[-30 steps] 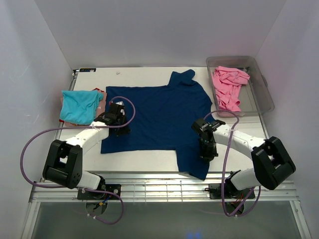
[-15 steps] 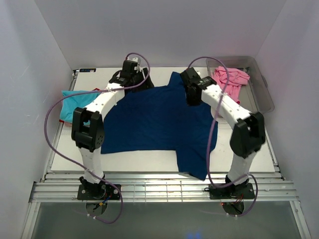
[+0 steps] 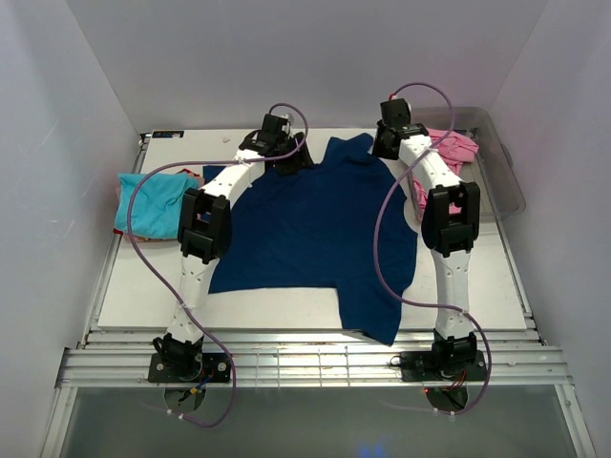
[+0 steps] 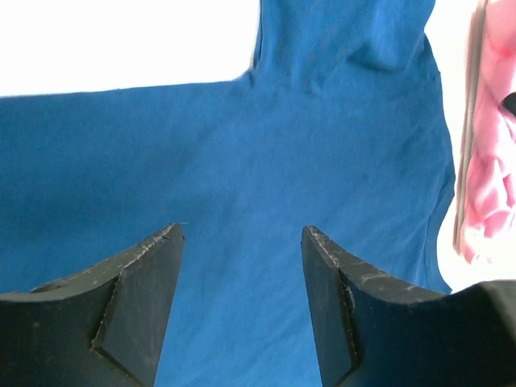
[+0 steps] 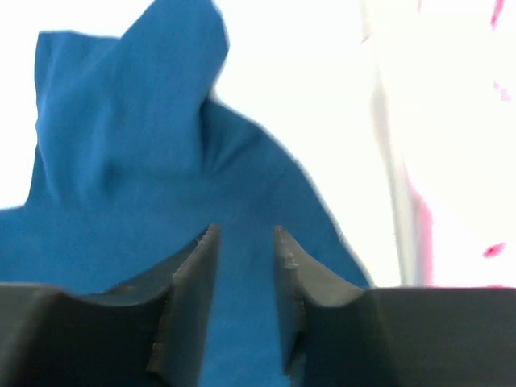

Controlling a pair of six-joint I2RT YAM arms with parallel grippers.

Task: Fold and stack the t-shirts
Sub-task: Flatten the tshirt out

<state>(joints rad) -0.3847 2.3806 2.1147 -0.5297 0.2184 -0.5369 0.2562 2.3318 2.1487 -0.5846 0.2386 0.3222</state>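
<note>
Now navy t-shirt [image 3: 315, 219] lies just under both grippers, body stretching nearward toward the bases — left gripper [image 4: 242, 232] gaping, empty; right gripper [image 5: 244, 234] narrowly parted, empty.

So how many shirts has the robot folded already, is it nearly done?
Not nearly. Looks done: maybe the turquoise t-shirt and a reddish one under it, loosely folded at the left. In hand: the navy t-shirt is spread out, and the left gripper and right gripper hover over its far end, jaws apart, holding nothing. Left: folding it, then the pink t-shirt crumpled in the clear tub, and stacking.
</note>
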